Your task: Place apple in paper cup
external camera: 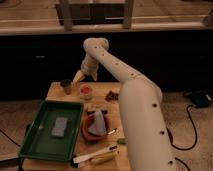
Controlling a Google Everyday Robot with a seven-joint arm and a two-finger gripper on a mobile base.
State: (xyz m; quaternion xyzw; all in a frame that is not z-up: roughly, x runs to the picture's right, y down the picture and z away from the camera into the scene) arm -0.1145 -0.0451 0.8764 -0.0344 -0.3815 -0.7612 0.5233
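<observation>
A: Where is the gripper (78, 76)?

B: At the far end of the wooden table (56, 89), hanging from the white arm (130, 87) that arches over from the right. It sits well clear of the table, above the gap between the brown cup (66, 86) and the paper cup (86, 91), a little closer to the brown one.

A: Is it holding anything?

B: No. The fingers are spread wide open, and nothing can be made out between them.

A: And the apple (86, 90)?

B: There is an orange-red round patch inside the paper cup's rim, so the apple seems to be in the cup already, though the view is too soft to be sure how deep it sits.

A: What else is on the table?

B: A green tray (35, 142) takes up the near left, with a grey sponge (60, 127) lying flat in it. Just right of the tray is a red bowl (88, 131) with a grey cloth (98, 123) draped in it. In front of the bowl, near the table's front edge, lie a long white tool (94, 153) and a yellowish thing just beside it. A small dark cluster (112, 95) rests right of the paper cup, close to the arm.

A: How do the two cups stand?

B: Both upright, near each other but apart, the brown cup to the left and slightly farther back.
</observation>
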